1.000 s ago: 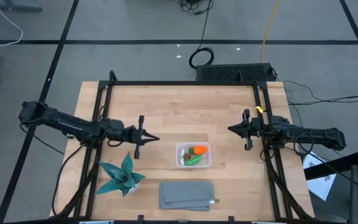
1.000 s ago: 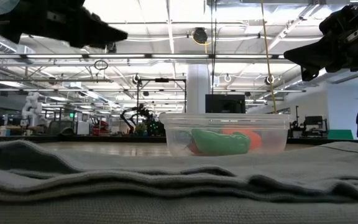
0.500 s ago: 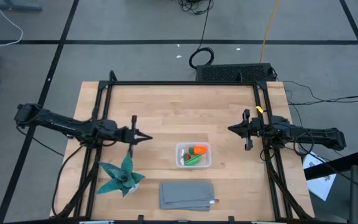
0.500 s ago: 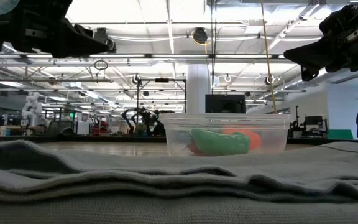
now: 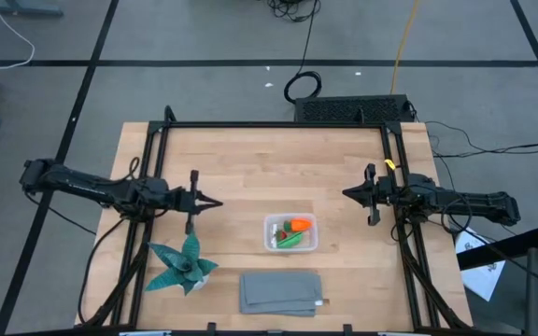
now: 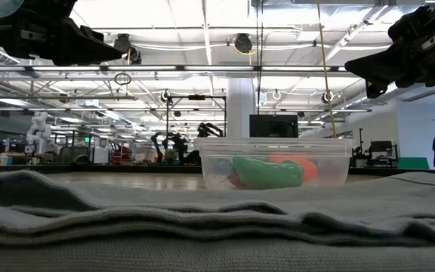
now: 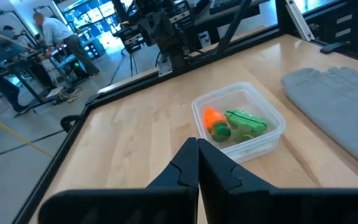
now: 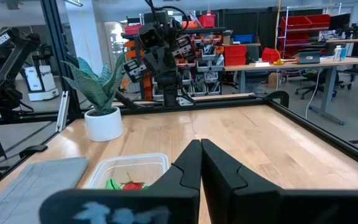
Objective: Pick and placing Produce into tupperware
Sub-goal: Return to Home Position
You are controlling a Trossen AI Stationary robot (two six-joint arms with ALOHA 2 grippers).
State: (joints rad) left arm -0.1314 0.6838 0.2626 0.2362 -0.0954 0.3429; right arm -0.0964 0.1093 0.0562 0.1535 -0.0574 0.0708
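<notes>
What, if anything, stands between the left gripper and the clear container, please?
Nothing visible: only bare table lies between the left gripper and the clear container; the teal plant stands off to one side of that line.

Grey floor (image 5: 204,37) with black tape lines (image 5: 250,63), bright ceiling lights (image 6: 202,11), white column (image 6: 240,102), red shelving (image 8: 306,28)

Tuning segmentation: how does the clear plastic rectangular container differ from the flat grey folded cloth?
The clear plastic rectangular container has raised see-through walls; the flat grey folded cloth is opaque and flat.
The container holds an orange carrot-like piece and a green pod; the cloth bears nothing.
The cloth covers more table than the container.
Shared: both roughly rectangular, clear of the left gripper and right gripper.
</notes>
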